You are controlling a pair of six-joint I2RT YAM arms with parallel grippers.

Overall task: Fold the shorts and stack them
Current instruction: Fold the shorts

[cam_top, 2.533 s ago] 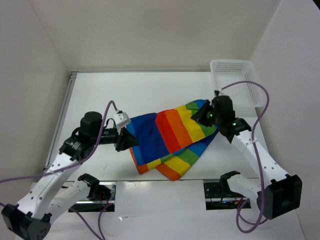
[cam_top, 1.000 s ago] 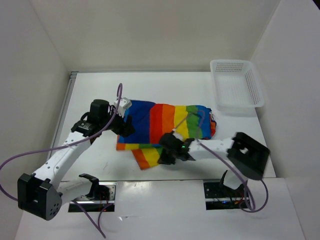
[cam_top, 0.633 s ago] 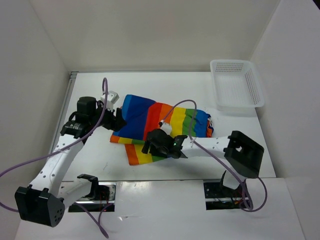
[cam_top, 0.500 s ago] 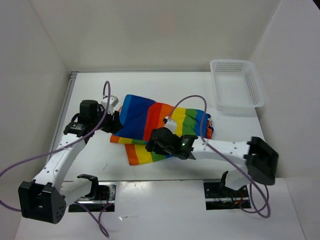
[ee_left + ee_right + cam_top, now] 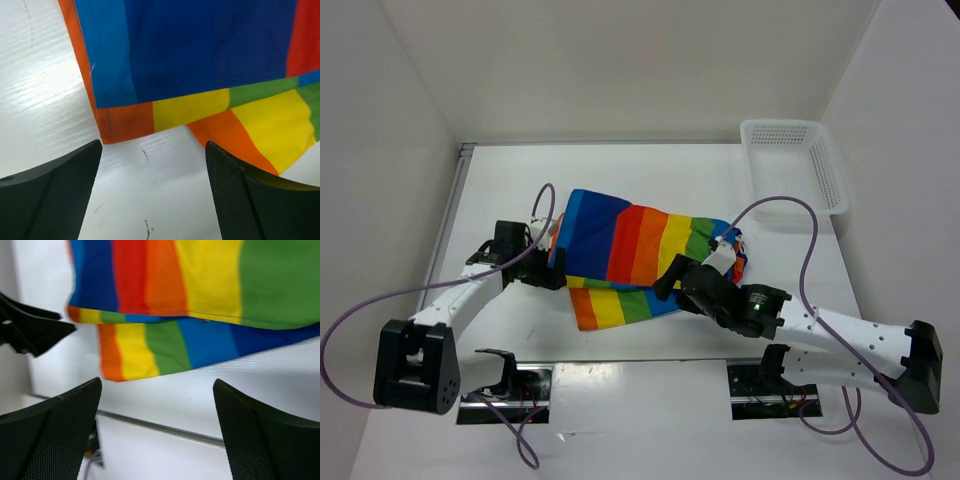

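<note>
So, starting at the left of the top view, the left gripper sits low on the table, right at the left edge of the shorts, with its purple cable looping off toward the lower left corner. In its wrist view the left gripper has both black fingers spread wide with nothing between them, just bare white table, and the hem of the shorts lies a bit beyond the tips. The shorts themselves lie flat in the middle of the table, folded over: the top layer runs blue, navy, red, orange, yellow, green from left to right, and a second layer pokes out along the lower edge in orange, yellow, green and blue. Moving right, the right gripper is at the lower right edge of the fabric, its arm stretching off to the lower right corner. From its wrist camera the right gripper is also spread wide and holds nothing, with the shorts across the top of the frame and the left gripper peeking in at the left edge. Over in the upper right of the top view sits a white mesh basket, just beyond the right end of the shorts.
</note>
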